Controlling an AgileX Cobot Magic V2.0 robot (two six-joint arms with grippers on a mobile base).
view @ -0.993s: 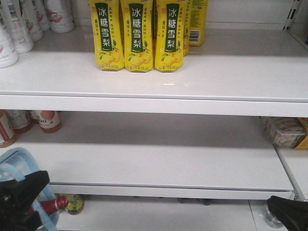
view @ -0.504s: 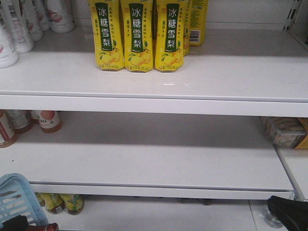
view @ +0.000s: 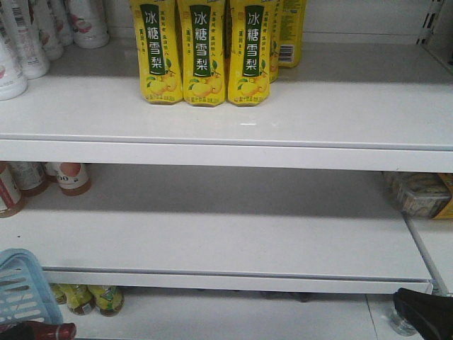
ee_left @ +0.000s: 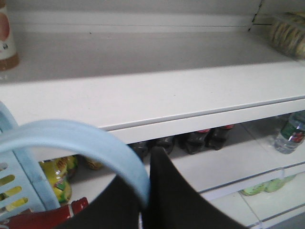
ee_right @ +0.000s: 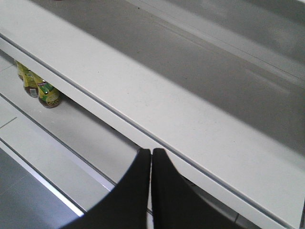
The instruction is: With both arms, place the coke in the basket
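Coke bottle (view: 44,331), red-capped and lying on its side, shows just beside the pale blue basket (view: 25,290), below the front lip of the middle shelf (view: 233,276); whether it is inside the basket or only against it cannot be told. The left gripper (ee_left: 147,191) has its jaws clamped on the basket's handle (ee_left: 81,140), while the right gripper (ee_right: 151,186) hangs near that shelf's edge with jaws together and holding nothing. To finish well, the left arm should probably keep the basket level, so the bottle cannot roll out.
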